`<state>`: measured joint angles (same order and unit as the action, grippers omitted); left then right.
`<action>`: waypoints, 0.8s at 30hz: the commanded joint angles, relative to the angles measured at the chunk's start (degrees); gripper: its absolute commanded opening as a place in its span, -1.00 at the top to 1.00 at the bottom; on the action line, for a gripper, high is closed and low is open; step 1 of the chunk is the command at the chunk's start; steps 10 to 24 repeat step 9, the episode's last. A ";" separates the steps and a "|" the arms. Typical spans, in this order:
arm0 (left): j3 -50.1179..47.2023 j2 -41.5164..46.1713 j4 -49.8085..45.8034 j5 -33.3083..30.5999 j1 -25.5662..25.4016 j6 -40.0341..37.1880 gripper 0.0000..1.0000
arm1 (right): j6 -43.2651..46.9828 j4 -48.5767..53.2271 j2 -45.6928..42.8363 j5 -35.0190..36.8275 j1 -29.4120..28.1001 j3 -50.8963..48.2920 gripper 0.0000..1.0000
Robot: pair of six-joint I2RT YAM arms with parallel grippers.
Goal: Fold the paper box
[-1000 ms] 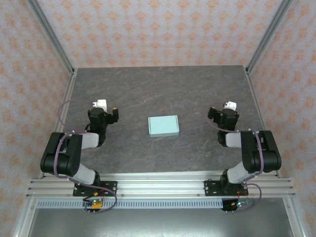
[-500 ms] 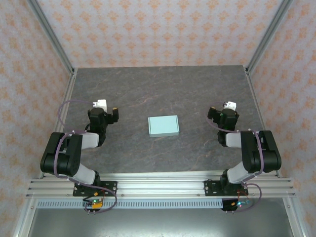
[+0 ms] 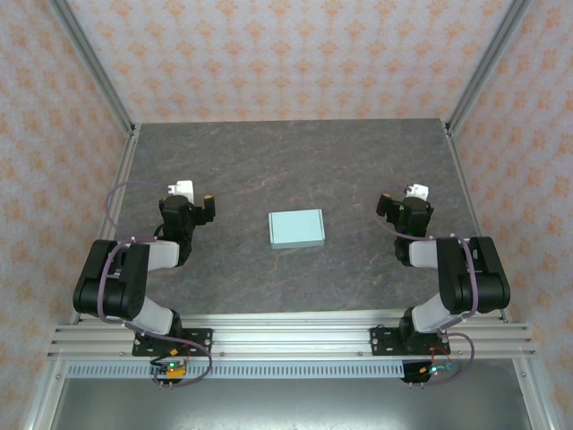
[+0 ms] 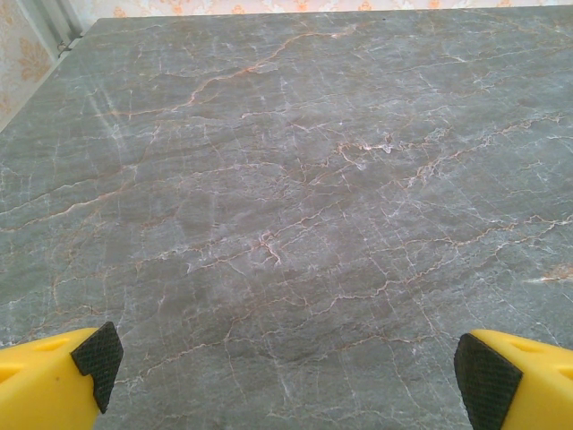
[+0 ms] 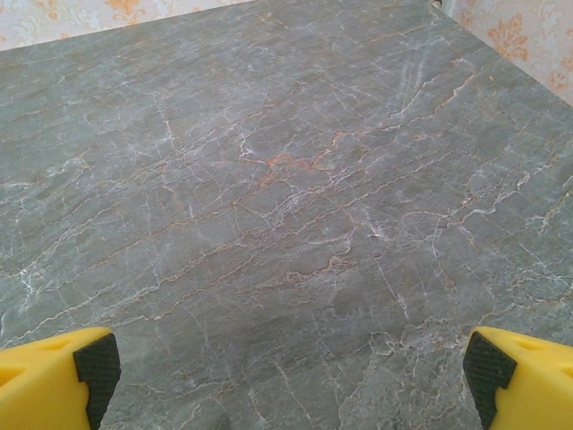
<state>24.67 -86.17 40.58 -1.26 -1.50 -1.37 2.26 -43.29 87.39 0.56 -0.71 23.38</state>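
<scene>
The paper box [image 3: 296, 228] is a small flat pale mint-blue rectangle lying in the middle of the grey marbled table [image 3: 286, 161]. My left gripper [image 3: 190, 199] sits well to its left, my right gripper [image 3: 407, 201] well to its right, both apart from it. In the left wrist view the left gripper [image 4: 291, 372] stands wide open, its yellow fingers [image 4: 54, 376] with black pads at the lower corners and bare table between them. The right gripper [image 5: 286, 367] is likewise wide open over bare table, with yellow fingers [image 5: 528, 381] at the frame's corners.
Patterned pink walls [image 3: 286, 54] and metal frame posts [image 3: 89, 67] close the table in at the back and sides. An aluminium rail [image 3: 286, 340] carrying both arm bases runs along the near edge.
</scene>
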 commanded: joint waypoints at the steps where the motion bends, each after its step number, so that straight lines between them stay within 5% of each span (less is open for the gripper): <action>1: -0.23 0.30 1.96 0.16 0.18 0.51 -1.00 | 0.63 0.44 -0.35 -0.47 -0.35 1.37 -0.98; 24: -0.23 0.30 1.96 0.16 0.18 0.49 -1.00 | 0.55 0.36 -0.46 -0.47 -0.37 1.27 -0.99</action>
